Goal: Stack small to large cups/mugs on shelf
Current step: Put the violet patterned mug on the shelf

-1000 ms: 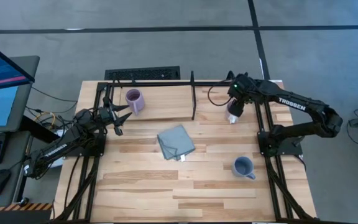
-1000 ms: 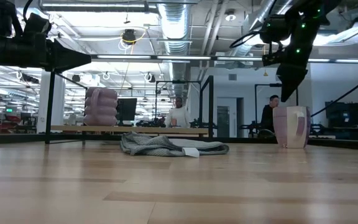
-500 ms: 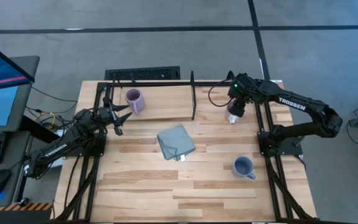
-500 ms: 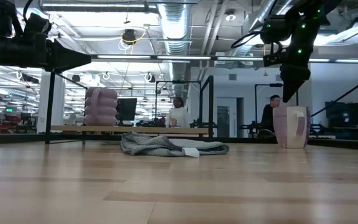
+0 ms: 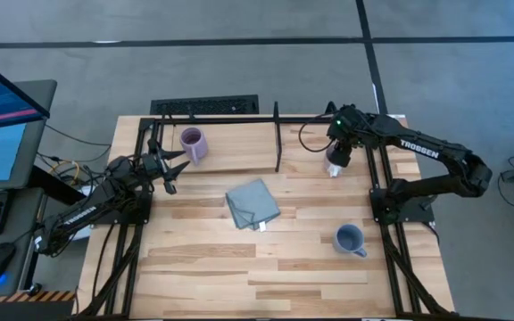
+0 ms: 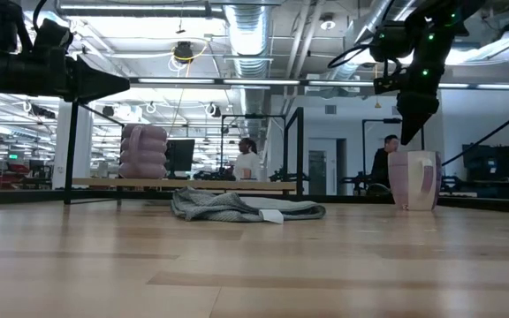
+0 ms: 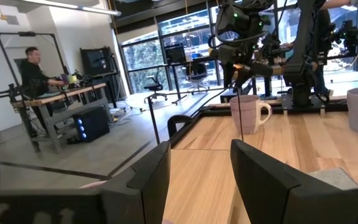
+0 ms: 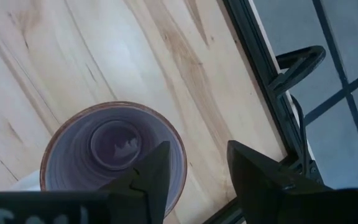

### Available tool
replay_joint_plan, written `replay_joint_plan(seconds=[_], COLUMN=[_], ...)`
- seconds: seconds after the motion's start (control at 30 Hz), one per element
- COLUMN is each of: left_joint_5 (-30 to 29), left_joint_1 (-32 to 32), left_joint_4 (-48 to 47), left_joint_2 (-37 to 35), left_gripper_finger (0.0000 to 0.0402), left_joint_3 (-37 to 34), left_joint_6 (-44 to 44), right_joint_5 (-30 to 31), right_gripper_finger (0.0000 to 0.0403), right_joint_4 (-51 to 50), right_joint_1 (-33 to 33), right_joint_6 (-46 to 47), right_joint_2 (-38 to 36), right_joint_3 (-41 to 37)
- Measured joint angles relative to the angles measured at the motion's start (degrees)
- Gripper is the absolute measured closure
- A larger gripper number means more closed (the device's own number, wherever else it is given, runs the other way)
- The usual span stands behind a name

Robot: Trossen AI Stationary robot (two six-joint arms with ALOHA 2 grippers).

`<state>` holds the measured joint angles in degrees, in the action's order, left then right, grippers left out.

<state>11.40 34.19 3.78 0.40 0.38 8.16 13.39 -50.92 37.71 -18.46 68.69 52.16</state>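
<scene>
Dark arms [image 5: 435,160] (white TROSSEN lettering)

Darker purple mug [image 5: 332,164] largely hidden under right arm.

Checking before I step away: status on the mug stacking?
Right gripper open, poised above dark purple mug on table. Left gripper open, waiting near light purple mug. Blue-grey mug untouched on table. Nothing blocking.

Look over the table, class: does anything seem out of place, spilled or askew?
Nothing is spilled or tipped; all three mugs stand upright. The one stray item is the folded grey cloth lying askew mid-table. The blue-grey mug sits alone near the front, far from the shelf. The right gripper hovers open over the white-handled mug.
</scene>
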Motion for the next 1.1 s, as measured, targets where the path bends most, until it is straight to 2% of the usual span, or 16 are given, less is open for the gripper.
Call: replay_joint_plan(seconds=[0.53, 0.9, 1.1], left_joint_5=[0.0, 0.0, 0.0], left_joint_1=[0.0, 0.0, 0.0], left_joint_4=[-0.1, 0.0, 0.1], left_joint_2=[0.0, 0.0, 0.0], left_gripper_finger=[0.024, 0.024, 0.024], left_joint_3=[0.0, 0.0, 0.0], left_joint_6=[1.2, 0.7, 0.0], right_joint_5=[0.0, 0.0, -0.3], right_gripper_finger=[0.0221, 0.0221, 0.0223], right_joint_4=[-0.9, -3.5, -4.1], right_joint_1=[0.0, 0.0, 0.0], right_joint_6=[0.6, 3.7, 9.1], right_joint_2=[0.0, 0.0, 0.0], right_joint_3=[0.0, 0.0, 0.0])
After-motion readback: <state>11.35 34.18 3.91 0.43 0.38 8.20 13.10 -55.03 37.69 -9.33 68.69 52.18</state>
